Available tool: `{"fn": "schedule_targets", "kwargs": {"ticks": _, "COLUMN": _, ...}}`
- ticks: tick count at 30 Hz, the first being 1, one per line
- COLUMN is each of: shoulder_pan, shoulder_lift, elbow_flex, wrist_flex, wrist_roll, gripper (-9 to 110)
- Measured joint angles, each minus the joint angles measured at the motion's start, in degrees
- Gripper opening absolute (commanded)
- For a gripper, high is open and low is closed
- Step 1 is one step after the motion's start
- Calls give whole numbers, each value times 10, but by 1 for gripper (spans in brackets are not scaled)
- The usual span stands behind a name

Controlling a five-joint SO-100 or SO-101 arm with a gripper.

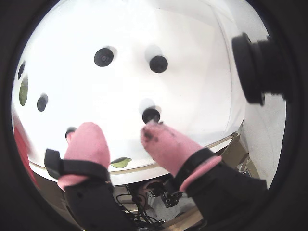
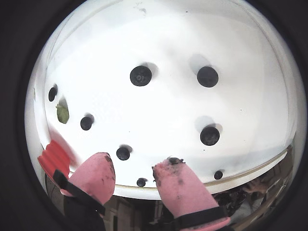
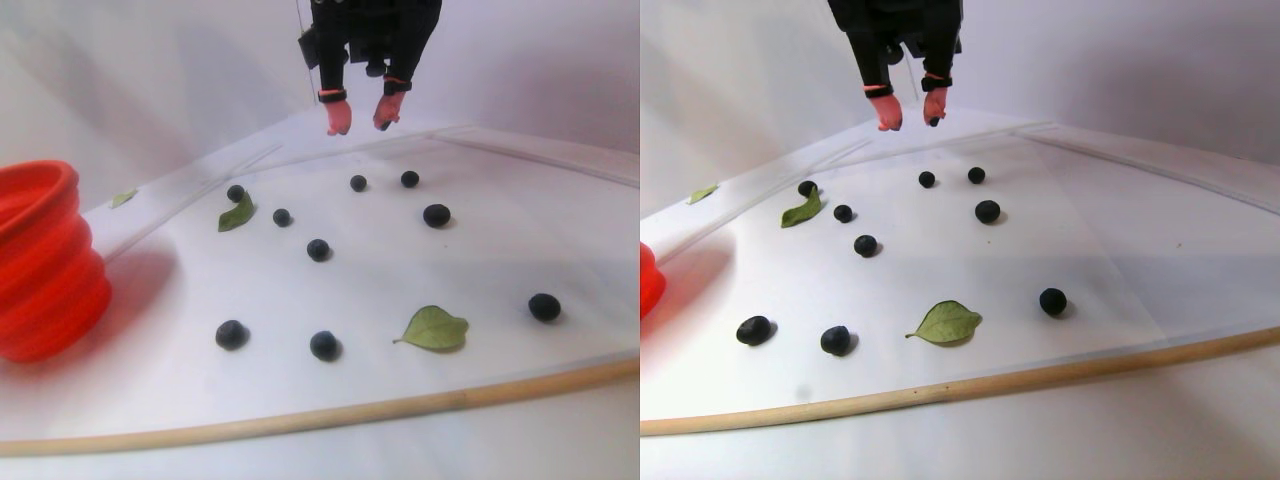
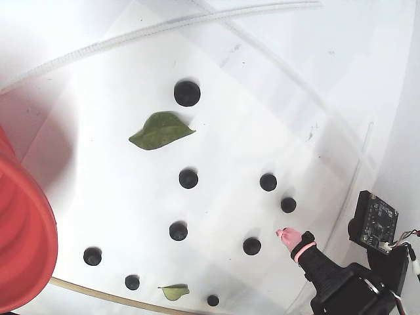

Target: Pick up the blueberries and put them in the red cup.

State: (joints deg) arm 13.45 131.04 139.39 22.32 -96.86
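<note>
In a wrist view the gripper (image 1: pixel 120 134) is reaching down with its pink fingers (image 1: pixel 86 144) spread apart and holding nothing, blueberries (image 1: pixel 151 114) lying loose on the white board (image 1: pixel 192 72) below. In the stereo pair view the arm is hanging from above, well clear of the board's far edge, with the red cup (image 3: pixel 40 260) standing at the left. In the fixed view the cup is filling the left edge, beside leaves (image 4: pixel 161 129).

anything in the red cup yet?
Cannot tell. The red cup shows only its ridged outer wall and rim; its inside is hidden in every view. Nine blueberries still lie on the white board. The gripper hangs open, empty.
</note>
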Motion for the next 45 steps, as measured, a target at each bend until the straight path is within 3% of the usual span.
{"fn": "schedule_targets", "kwargs": {"ticks": 45, "shoulder_pan": -20, "shoulder_lift": -229, "elbow_flex": -61, "wrist_flex": -205, "wrist_roll": -13, "gripper": 19}}
